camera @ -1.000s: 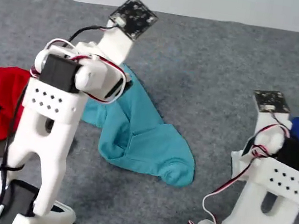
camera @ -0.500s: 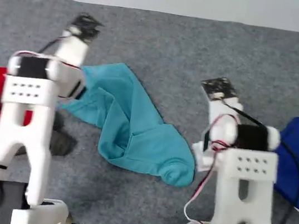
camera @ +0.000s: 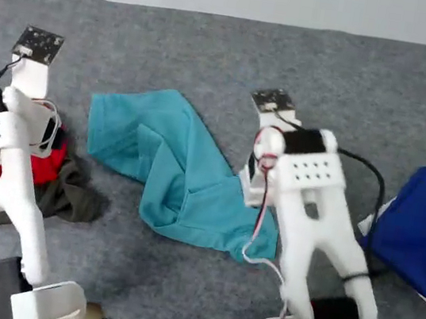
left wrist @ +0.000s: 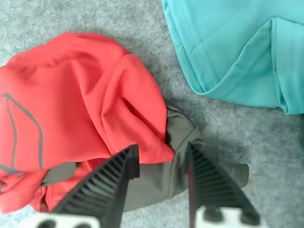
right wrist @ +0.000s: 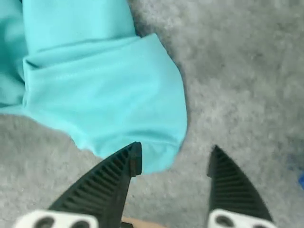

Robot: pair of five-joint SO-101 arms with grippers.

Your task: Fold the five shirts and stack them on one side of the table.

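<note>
Both arms are swinging toward the left of the high view compared with a second ago. Your left arm [camera: 5, 152] is coming off the teal shirt [camera: 186, 179] and is now standing over the red shirt [camera: 45, 166]. Your right arm [camera: 306, 181] is leaving the blue shirt [camera: 419, 230] and is now standing over the teal shirt's right end. The teal shirt's near lobe isn't shifting.

High view: the teal shirt is lying crumpled mid-table [camera: 330, 73], running diagonally from far-left to near-right. The red shirt and an olive shirt [camera: 71, 198] are sitting bunched together just left of it, partly hidden by the left arm. The blue shirt is lying crumpled at the right edge, well apart from the teal one.

Left wrist view: your left gripper [left wrist: 161, 149] is hanging with its jaws parted a moderate way and gripping nothing. It is sitting over the seam where the red shirt [left wrist: 80, 109] is overlapping the olive shirt [left wrist: 179, 130], with one finger over red and the other over olive. I can't tell if the tips are touching cloth. The teal shirt's hem [left wrist: 237, 52] is lying beyond the pile, apart from the fingers.

Right wrist view: your right gripper [right wrist: 175, 149] is hanging wide open and carrying nothing. The teal shirt's rounded corner [right wrist: 104, 90] is lying under one finger and reaching partway into the gap. The other finger is hanging over bare table [right wrist: 237, 95], beside the cloth edge.
</note>
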